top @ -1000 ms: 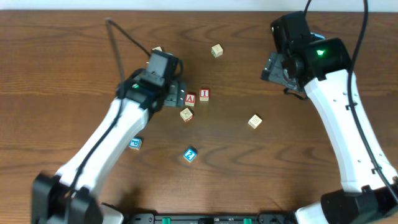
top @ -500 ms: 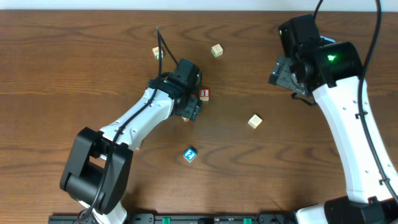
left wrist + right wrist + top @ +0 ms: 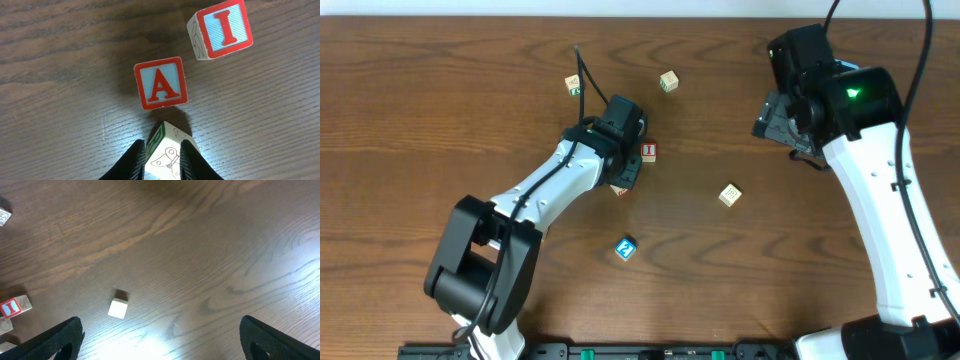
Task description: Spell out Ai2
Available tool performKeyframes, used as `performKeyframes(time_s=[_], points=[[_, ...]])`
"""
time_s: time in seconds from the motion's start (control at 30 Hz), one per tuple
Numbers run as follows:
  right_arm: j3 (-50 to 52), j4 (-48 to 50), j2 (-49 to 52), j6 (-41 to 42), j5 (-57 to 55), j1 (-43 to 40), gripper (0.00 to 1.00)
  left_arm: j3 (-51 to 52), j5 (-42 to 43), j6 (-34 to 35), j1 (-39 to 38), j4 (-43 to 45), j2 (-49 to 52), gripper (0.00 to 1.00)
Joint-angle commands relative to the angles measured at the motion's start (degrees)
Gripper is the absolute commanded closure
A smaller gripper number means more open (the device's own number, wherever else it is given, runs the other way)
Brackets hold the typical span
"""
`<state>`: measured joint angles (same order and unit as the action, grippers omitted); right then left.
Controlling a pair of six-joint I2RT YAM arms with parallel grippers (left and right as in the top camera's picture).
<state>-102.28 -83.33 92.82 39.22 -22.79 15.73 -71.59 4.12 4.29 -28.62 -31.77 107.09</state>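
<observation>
Red-lettered wooden A cube and red-lettered I cube sit near, unaligned. Bright blue 2 cube lies well apart, unplaced. Left claw hovers over pale green-marked cube; right claw wide.

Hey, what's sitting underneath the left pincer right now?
The left pincer straddles a pale butterfly cube, the A cube just ahead. From overhead the arm mostly hides both; only the I cube shows.

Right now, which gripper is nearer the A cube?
Left. The left gripper sits right beside the A cube, not touching; the right gripper is well off to the robot's right, past the I cube.
</observation>
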Motion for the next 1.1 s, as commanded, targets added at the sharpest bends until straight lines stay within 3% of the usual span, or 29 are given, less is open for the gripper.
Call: performKeyframes(time_s=[0.0,0.37,1.07], points=[[-0.7,-0.1,-0.9,-0.1,-1.3,-0.5,0.01,0.1,0.4,0.7,0.1,0.4,1.3,0.78],[-0.7,-0.1,-0.9,-0.2,-1.4,-0.5,0.01,0.1,0.4,0.7,0.1,1.9,1.4,0.86],[-0.7,0.0,-0.9,-0.3,-1.4,-0.5,0.01,1.8,0.2,2.5,0.1,4.2,1.7,0.86]])
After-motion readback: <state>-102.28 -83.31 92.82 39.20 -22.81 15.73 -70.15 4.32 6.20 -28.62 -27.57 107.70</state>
